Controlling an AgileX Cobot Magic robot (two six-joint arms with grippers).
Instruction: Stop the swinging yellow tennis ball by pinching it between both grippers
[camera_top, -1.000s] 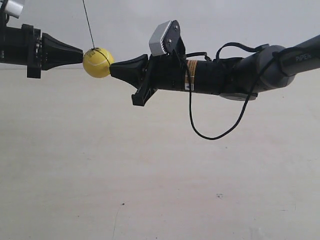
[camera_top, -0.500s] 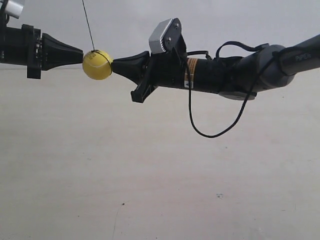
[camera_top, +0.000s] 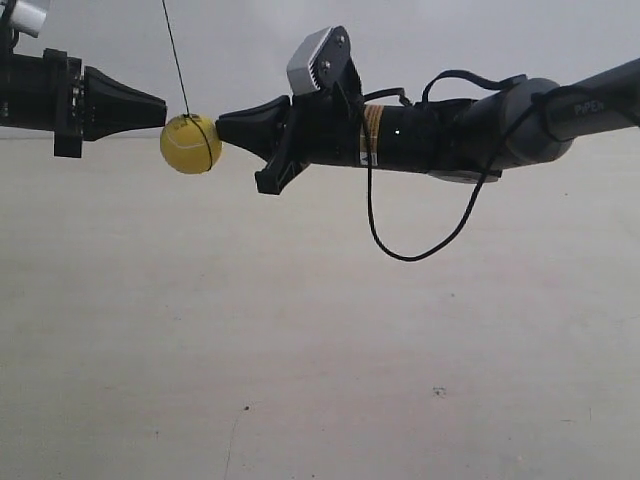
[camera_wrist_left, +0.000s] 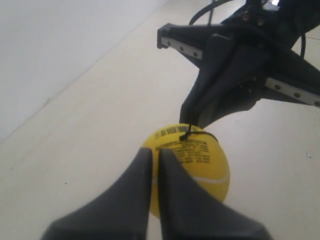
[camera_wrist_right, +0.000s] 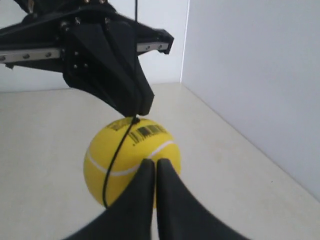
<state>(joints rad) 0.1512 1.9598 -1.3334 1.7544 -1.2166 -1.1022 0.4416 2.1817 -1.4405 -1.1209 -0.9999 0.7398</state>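
While hanging from its thin black string (camera_top: 175, 55), the yellow tennis ball (camera_top: 190, 145) is sitting between the two pointed tips, slightly below them. Left gripper (camera_wrist_left: 154, 152) and right gripper (camera_wrist_right: 152, 162) are both showing fingers pressed together, clasping nothing. Ball print (camera_wrist_left: 189, 150) and barcode (camera_wrist_right: 149, 131): illegible. Arm lettering (camera_top: 598, 101) is reading "PiPER".

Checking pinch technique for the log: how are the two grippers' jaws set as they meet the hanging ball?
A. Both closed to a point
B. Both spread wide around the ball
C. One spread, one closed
A: the left wrist view shows the left gripper with its fingers side by side and only a slit between them. The right gripper looks the same, and each tip points at the yellow tennis ball.
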